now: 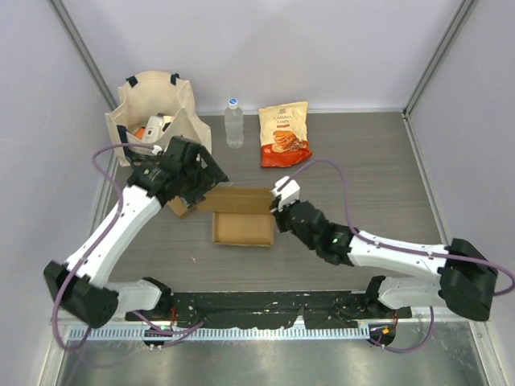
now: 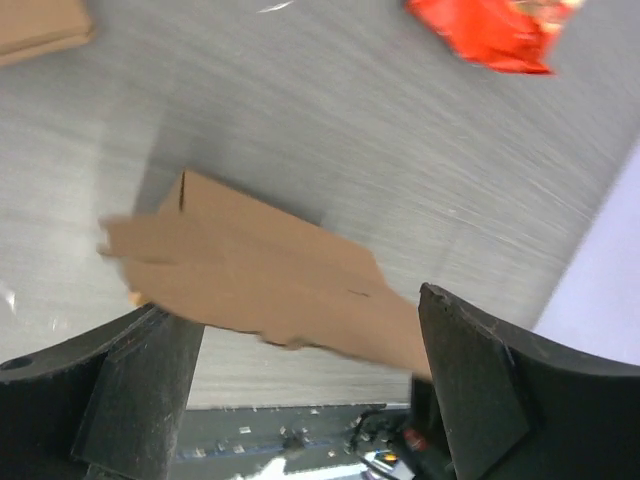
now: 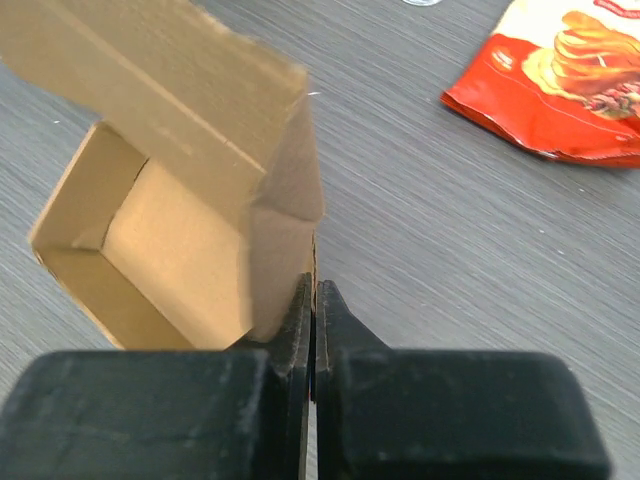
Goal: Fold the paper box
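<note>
I count one paper box (image 1: 241, 229) in the middle of the table (image 1: 362, 161). It is a brown card tray sitting open, with its lid flap standing up along the far side. A second scrap of brown card (image 1: 179, 207) shows just left of it, under my left arm. I cannot tell whether it belongs to the box.

I have two arms in view. The left gripper (image 1: 201, 178) sits at the far-left corner of the box, over the lid. In its wrist view the two fingers (image 2: 140, 385) are spread wide with the box (image 2: 260, 280) seen between them. I cannot tell whether either finger touches the card.

The right gripper (image 1: 280, 213) is at the box's right end. Its wrist view shows the gripper (image 3: 315, 295) with both fingers pressed together, tips right at the corner of the box (image 3: 170, 240). I cannot tell whether any card is nipped between them.

Along the far side of the table there are:
- one cloth tote bag (image 1: 153, 112) at the left
- one clear water bottle (image 1: 233, 122)
- one orange-red snack bag (image 1: 284, 134) to the right of the bottle
</note>
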You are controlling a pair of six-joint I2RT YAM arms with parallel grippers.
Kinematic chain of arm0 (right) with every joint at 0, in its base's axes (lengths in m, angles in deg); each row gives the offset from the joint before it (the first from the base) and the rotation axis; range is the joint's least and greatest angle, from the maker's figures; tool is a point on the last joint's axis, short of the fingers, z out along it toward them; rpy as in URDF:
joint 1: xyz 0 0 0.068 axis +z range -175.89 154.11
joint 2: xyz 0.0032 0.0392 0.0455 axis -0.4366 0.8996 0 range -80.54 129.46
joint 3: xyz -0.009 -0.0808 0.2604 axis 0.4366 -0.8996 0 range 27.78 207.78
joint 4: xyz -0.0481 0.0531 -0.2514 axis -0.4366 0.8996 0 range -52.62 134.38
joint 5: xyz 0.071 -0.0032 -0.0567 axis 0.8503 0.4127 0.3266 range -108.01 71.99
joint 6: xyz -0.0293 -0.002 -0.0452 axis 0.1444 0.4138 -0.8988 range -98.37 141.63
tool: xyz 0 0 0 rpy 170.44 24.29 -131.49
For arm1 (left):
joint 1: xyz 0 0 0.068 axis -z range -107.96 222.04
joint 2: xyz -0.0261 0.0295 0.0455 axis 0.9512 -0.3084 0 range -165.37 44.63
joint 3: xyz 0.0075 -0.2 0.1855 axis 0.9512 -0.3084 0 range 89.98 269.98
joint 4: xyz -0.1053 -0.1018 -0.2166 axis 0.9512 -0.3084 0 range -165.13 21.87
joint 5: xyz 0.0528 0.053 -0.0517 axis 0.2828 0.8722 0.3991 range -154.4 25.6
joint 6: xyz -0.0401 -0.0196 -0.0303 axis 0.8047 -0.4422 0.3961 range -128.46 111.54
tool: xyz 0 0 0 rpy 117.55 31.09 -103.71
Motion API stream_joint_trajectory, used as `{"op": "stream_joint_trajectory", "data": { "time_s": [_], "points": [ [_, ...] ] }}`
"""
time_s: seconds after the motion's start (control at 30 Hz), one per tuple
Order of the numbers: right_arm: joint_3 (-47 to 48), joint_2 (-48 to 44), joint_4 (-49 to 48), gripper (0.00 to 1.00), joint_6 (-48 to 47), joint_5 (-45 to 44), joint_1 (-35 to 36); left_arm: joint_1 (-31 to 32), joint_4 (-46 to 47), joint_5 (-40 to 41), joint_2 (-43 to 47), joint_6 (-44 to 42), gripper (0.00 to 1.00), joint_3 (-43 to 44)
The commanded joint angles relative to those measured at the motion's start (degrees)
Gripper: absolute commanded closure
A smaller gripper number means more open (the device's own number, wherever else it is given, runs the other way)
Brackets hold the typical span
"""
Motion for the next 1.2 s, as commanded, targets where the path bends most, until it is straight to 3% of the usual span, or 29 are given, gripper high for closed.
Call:
{"op": "stream_joint_trajectory", "data": {
  "time_s": [0.0, 0.07, 0.17, 0.27, 0.33, 0.47, 0.6, 0.73, 0.8, 0.83, 0.87, 1.0, 1.07, 1.17],
  "points": [
    [-2.59, -7.88, 3.09, 0.99, -1.19, 23.86, -11.22, -0.78, 26.20, -8.70, 14.85, -21.86, 0.09, -11.82],
    [-2.52, -10.61, 6.69, 0.99, -4.16, 31.28, -15.19, -0.96, 36.21, -13.10, 23.44, -28.27, 0.05, -17.81],
    [-0.50, -12.46, 10.05, 0.99, -4.62, 42.79, -23.46, -1.14, 44.49, -19.16, 28.40, -33.39, 0.05, -27.13],
    [0.30, -10.98, 8.11, 0.99, -2.78, 53.53, -28.83, -1.22, 46.80, -14.98, 31.31, -34.72, 0.05, -34.35],
    [1.70, -9.49, 10.47, 0.99, -4.18, 54.86, -29.89, -1.22, 47.25, -13.48, 30.18, -39.10, 0.04, -37.17],
    [2.23, -7.37, 10.66, 0.99, -4.62, 56.62, -30.33, -1.93, 45.32, -10.22, 25.00, -37.02, 0.07, -32.97],
    [2.41, -5.62, 10.57, 0.99, -4.45, 57.76, -31.12, -2.02, 50.85, -15.93, 18.32, -35.60, 0.04, -31.64],
    [3.20, -4.39, 10.57, 0.99, -3.22, 59.43, -31.74, -4.64, 39.99, -16.62, 8.57, -42.08, 0.04, -23.75],
    [3.20, -4.29, 10.57, 0.99, -2.86, 59.26, -31.74, -6.75, 38.82, -19.25, 4.09, -42.98, 0.06, -20.84],
    [3.11, -4.47, 10.57, 0.99, -3.12, 59.09, -31.74, -10.42, 40.55, -27.97, 3.11, -42.81, 0.08, -20.39],
    [2.94, -4.64, 10.57, 0.99, -3.21, 58.74, -31.74, -12.11, 43.09, -30.58, 3.10, -42.20, 0.15, -20.82],
    [2.67, -4.91, 8.47, 0.99, -3.13, 58.55, -31.91, -16.51, 63.29, -37.44, 8.90, -42.18, 0.11, -34.58],
    [3.20, -3.95, 8.29, 0.99, -3.30, 59.35, -32.26, -16.61, 62.65, -33.53, 9.00, -43.77, 0.09, -34.46],
    [3.64, -2.54, 7.32, 0.99, -3.30, 62.07, -32.97, -16.87, 62.27, -38.83, 6.19, -48.85, 0.07, -33.05]
  ]
}}
